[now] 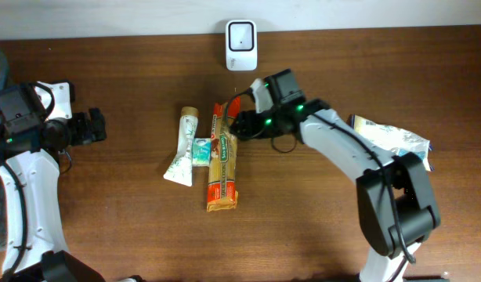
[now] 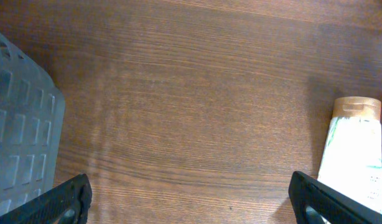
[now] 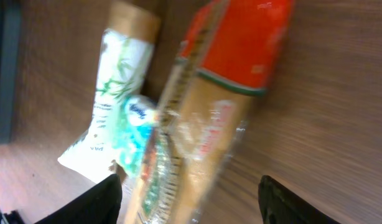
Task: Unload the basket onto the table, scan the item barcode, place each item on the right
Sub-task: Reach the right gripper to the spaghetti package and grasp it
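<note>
An orange-and-clear pasta packet [image 1: 222, 160] lies lengthwise mid-table, its red end toward the white barcode scanner [image 1: 241, 45] at the far edge. My right gripper [image 1: 236, 121] hovers over that red end. In the right wrist view the packet [image 3: 203, 118] runs between the two dark fingers [image 3: 97, 202]. The right gripper [image 3: 191, 205] is open, with a gap showing on both sides. My left gripper [image 1: 92, 127] is far off at the left, open over bare wood [image 2: 191, 205].
A white tube with a tan cap [image 1: 183, 149] and a small teal pack [image 1: 201, 150] lie against the packet's left side. A white plastic bag [image 1: 389, 137] sits at the right. A grey crate [image 2: 20, 124] stands at the left edge.
</note>
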Available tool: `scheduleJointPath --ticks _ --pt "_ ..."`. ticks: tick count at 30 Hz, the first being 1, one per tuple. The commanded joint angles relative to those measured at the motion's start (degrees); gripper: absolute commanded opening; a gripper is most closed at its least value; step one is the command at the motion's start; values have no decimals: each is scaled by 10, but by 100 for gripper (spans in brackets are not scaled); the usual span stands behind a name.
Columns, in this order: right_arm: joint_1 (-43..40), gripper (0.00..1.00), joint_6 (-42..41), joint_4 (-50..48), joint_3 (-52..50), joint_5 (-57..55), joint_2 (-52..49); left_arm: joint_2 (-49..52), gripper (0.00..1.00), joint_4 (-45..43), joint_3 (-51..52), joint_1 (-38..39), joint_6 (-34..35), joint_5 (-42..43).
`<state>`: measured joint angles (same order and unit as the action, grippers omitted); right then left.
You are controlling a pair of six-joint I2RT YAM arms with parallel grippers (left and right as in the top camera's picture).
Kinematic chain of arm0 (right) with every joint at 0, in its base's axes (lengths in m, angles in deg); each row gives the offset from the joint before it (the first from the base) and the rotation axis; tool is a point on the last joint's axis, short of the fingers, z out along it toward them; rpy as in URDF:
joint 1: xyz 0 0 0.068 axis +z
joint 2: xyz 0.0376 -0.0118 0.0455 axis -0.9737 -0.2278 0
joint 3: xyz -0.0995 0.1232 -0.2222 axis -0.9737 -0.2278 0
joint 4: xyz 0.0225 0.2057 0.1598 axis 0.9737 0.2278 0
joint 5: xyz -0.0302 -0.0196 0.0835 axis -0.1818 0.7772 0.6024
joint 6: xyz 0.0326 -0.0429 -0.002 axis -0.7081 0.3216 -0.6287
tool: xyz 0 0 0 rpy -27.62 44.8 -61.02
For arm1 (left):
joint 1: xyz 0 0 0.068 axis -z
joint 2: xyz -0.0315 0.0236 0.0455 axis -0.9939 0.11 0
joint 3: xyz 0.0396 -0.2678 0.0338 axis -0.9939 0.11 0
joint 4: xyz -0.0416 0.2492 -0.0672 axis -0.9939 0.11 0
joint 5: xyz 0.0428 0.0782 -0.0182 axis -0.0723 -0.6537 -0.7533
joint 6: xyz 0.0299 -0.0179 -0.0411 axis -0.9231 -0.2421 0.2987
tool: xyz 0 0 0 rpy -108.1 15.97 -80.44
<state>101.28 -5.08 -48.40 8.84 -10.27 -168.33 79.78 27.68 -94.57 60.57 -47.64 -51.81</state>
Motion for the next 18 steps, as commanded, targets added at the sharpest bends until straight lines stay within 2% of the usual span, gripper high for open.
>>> scheduleJointPath --ticks 1,6,12,14,16,18 --pt "30 69 -38 -23 -7 1 -43 0 99 -3 -5 -3 -7 6" --pt "28 70 -40 -23 -7 1 -83 0 99 -3 -5 -3 -7 6" --pt "38 68 -40 -32 -7 1 -84 0 99 -3 -5 -3 -7 6" --pt "50 62 -40 -45 -7 1 -84 0 99 -3 -5 -3 -7 6" --pt "68 51 -40 -62 -7 0 -84 0 99 -3 -5 -3 -7 6" --pt "80 48 -53 -63 -7 -16 -84 0 99 -3 -5 -3 -7 6"
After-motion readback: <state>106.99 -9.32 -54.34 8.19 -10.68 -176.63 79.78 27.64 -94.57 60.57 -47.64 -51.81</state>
